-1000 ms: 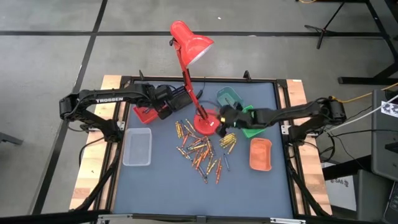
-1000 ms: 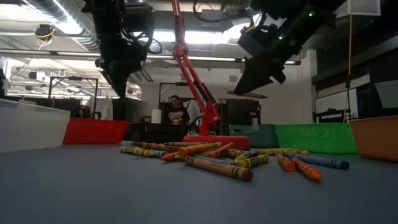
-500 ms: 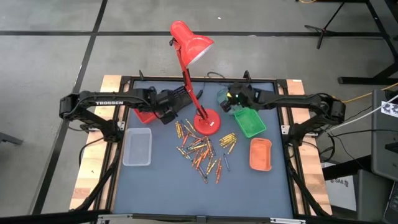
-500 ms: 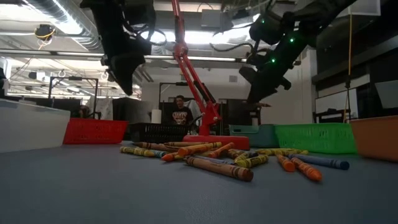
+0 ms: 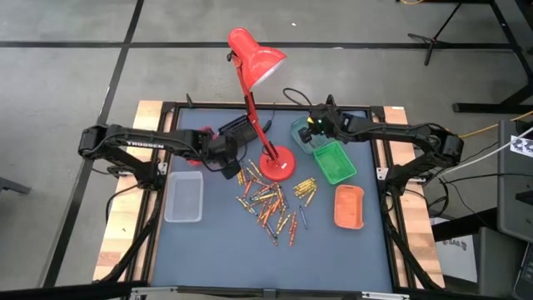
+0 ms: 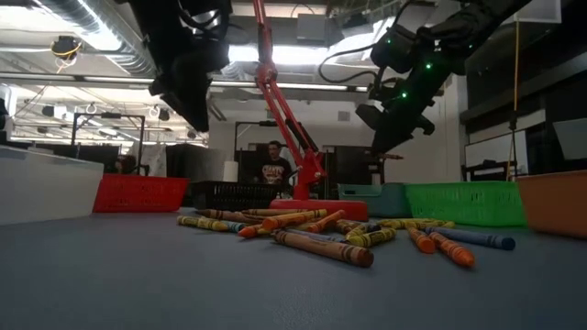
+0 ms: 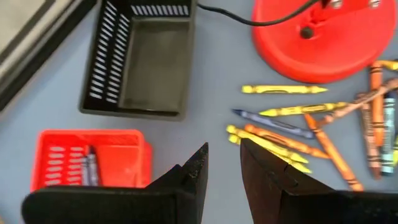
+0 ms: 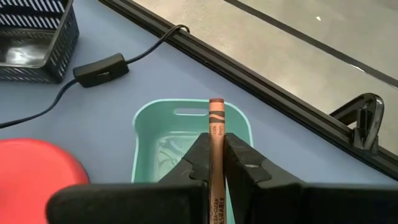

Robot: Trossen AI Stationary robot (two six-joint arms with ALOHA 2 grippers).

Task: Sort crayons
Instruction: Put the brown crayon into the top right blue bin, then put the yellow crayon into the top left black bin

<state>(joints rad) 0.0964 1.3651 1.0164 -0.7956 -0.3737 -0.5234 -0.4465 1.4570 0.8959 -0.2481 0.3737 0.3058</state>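
Right gripper (image 8: 216, 163) clamped on a brown crayon (image 8: 216, 134), over the teal tray (image 8: 147, 121) at 12 o'clock of the tabletop. Risk: crayon drops onto the rim and bounces out. Left gripper (image 7: 222, 167) slightly parted, empty, near the crayon pile (image 5: 271, 200).

Held crayon (image 8: 216, 163): lower end hidden between right end effector (image 8: 214, 160) fingers.
Teal tray (image 8: 147, 129): near half masked by those fingers.
Red tray (image 7: 90, 157): contents blurred.
Orange tray (image 6: 556, 203): cut by frame edge.
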